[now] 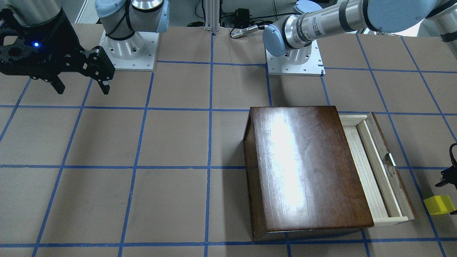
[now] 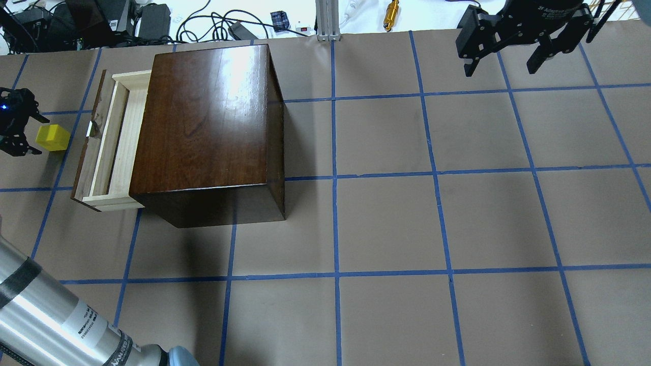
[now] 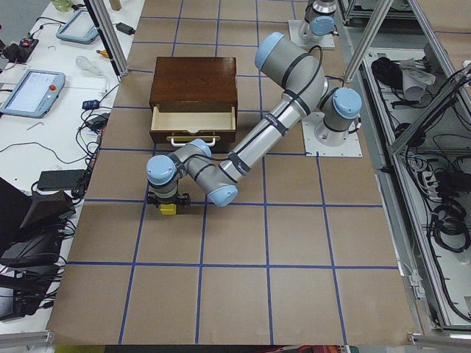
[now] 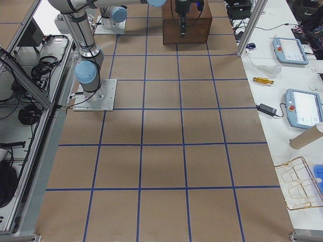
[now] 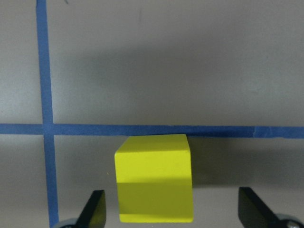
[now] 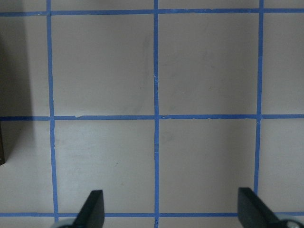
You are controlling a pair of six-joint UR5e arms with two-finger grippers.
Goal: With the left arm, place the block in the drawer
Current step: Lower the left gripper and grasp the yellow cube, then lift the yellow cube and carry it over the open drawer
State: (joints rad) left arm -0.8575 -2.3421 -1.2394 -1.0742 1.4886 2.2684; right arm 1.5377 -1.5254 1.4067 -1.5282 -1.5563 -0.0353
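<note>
Jaws spread, left arm point(image 3: 243, 151) | block point(image 5: 154, 178) between, untouched | drawer point(image 2: 109, 147) near

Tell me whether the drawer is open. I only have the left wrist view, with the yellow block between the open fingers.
Observer: Yes. The drawer is pulled partly out of the wooden box, and nothing shows in its exposed part.
Operator: Where is it from the block?
Observer: In the overhead view the block sits on the table just outside the drawer's handle, apart from it.
Operator: Is the right arm in the way?
Observer: No. The right gripper hangs open near the table's far right corner, well away from the box.
</note>
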